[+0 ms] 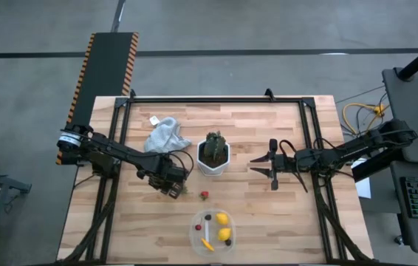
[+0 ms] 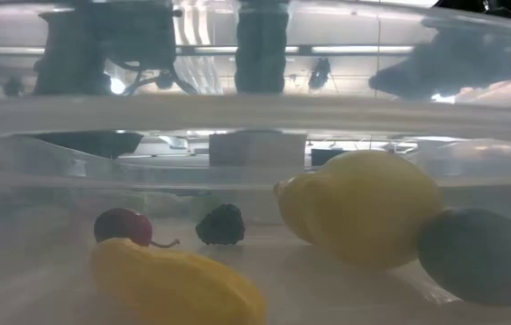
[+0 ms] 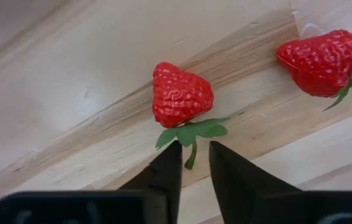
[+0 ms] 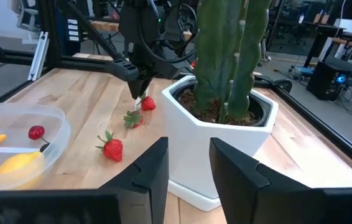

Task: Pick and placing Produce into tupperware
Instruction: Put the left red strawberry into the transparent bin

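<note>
I find strawberries lying free on the table (image 1: 268, 222) just ahead of my left gripper (image 3: 193, 163), its fingers nearly closed and empty, the tupperware (image 1: 198, 236) near the front edge holding lemons (image 1: 222, 219), my right gripper (image 1: 272, 169) parted, idle right of the plant pot (image 1: 213, 164).

The white hexagonal pot (image 1: 213, 160) with its tall green spiky plant (image 4: 229, 50) stands mid-worktop between the two arms, blocking a straight path across. A crumpled grey cloth (image 1: 165, 134) lies behind the left arm. Between the pot and the round clear plastic tub (image 1: 197, 235) at the front edge, the pale wooden worktop (image 1: 283, 214) is open except for small red strawberries (image 1: 204, 195). The front right of the worktop lies bare.
</note>
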